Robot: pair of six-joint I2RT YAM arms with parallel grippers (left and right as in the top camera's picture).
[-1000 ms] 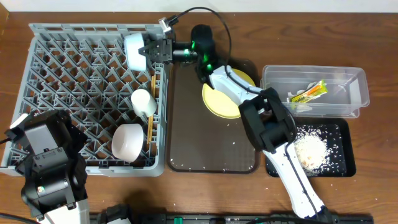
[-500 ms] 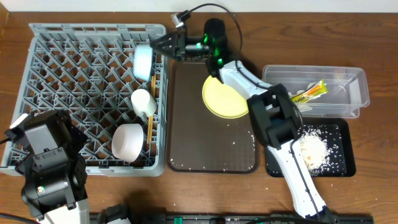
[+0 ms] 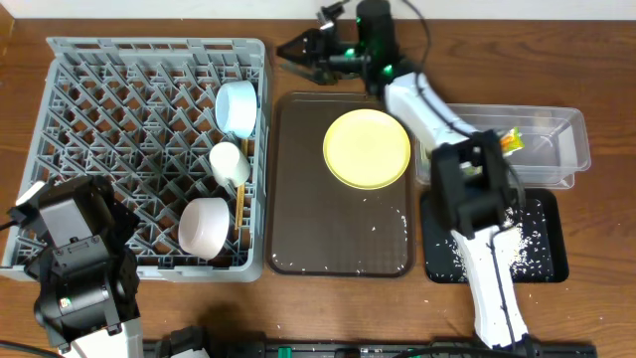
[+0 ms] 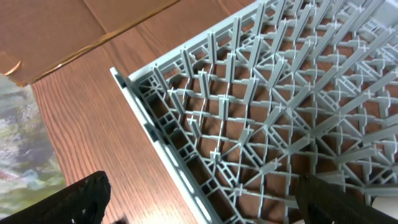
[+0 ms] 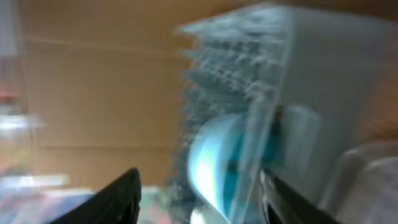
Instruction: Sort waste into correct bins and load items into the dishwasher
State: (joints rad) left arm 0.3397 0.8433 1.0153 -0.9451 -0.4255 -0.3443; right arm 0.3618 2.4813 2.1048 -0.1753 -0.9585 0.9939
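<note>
The grey dishwasher rack (image 3: pixel 139 139) holds the light blue bowl (image 3: pixel 238 107) on edge, the white cup (image 3: pixel 229 162), the white bowl (image 3: pixel 206 226) and the chopsticks (image 3: pixel 241 204) along its right side. My right gripper (image 3: pixel 289 55) hangs open to the right of the rack's back right corner, apart from the bowl. Its wrist view is blurred, showing the blue bowl (image 5: pixel 214 168) beyond the open right gripper (image 5: pixel 202 202). The yellow plate (image 3: pixel 367 148) lies on the brown tray. My left gripper (image 4: pixel 202 208) stands wide open over the rack's edge (image 4: pixel 161 143), holding nothing.
The brown serving tray (image 3: pixel 338 234) sits between rack and bins. A clear tub (image 3: pixel 556 149) holds the green-and-yellow wrapper (image 3: pixel 511 140). The black tray (image 3: pixel 542 249) carries scattered rice grains (image 3: pixel 525 231); my right arm crosses it. The left arm's body (image 3: pixel 75 259) stands at the front left.
My right gripper opened and let go of the light blue bowl, which now stands in the rack. The gripper drew back to the right, uncovering the yellow plate. The left arm stayed still.
</note>
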